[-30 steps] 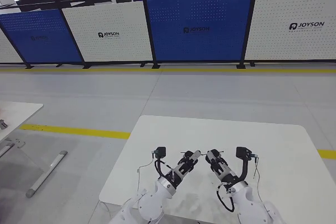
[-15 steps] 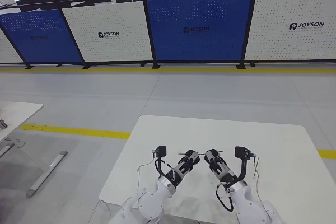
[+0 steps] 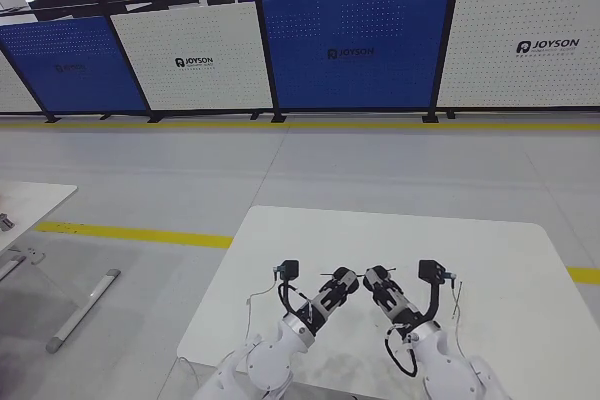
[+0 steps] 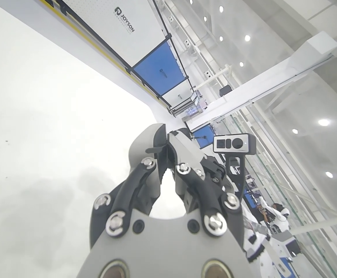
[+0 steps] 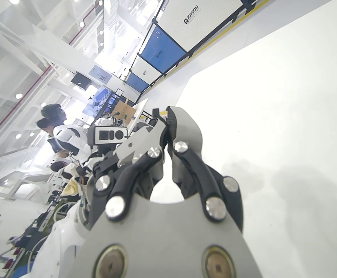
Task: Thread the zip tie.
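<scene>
Blue and white pegboard panels (image 3: 350, 55) lined the far side of the floor. A yellow floor line (image 3: 130, 235) ran across in front of them, its middle hidden by the desk. The white desk (image 3: 430, 240) had both arms over its near edge. A second table (image 3: 20, 200) stood well apart on the robot's left.

The left hand (image 3: 343, 281) (image 4: 167, 135) and the right hand (image 3: 372, 276) (image 5: 167, 114) were held above the desk, tips angled toward each other and just beside one another.

The left hand's fingers were pressed together on the black zip tie (image 4: 152, 149). A short length stuck out sideways from the seam, and the fingers hid the rest. The right hand was likewise clamped on the tie, with a small black end (image 5: 156, 112) poking past its fingertips.
</scene>
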### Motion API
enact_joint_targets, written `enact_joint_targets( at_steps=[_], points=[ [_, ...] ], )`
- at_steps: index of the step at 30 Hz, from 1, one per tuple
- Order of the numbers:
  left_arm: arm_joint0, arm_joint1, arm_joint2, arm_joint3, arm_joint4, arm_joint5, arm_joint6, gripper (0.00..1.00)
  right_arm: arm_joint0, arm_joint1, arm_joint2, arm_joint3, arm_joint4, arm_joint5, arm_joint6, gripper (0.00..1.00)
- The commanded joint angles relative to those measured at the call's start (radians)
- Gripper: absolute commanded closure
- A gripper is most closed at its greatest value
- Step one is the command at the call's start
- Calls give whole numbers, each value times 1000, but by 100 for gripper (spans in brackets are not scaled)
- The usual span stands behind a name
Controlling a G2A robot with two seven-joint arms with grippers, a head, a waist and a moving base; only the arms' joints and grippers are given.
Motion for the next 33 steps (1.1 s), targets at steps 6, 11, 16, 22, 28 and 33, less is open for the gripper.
enact_joint_targets(
  at_steps=[6,11,16,22,28,33],
  points=[
    [-1,0,2,0,15,7,7,100,1,0,7,0,21,4,8,56],
    [-2,-2,6,2,21,22,15,100,0,1,8,-2,15,4,11,45],
    [-7,-4,10,13,19,46,26,100,-7,2,9,-10,1,-2,0,51],
    [-9,-6,14,14,20,48,30,100,-22,4,21,-22,-16,1,-18,79],
    [-7,-7,14,12,19,53,35,100,-28,5,25,-27,-22,2,-23,100],
    [-6,-7,9,7,18,58,40,100,-28,5,25,-26,-23,-1,-19,100]
  ],
)
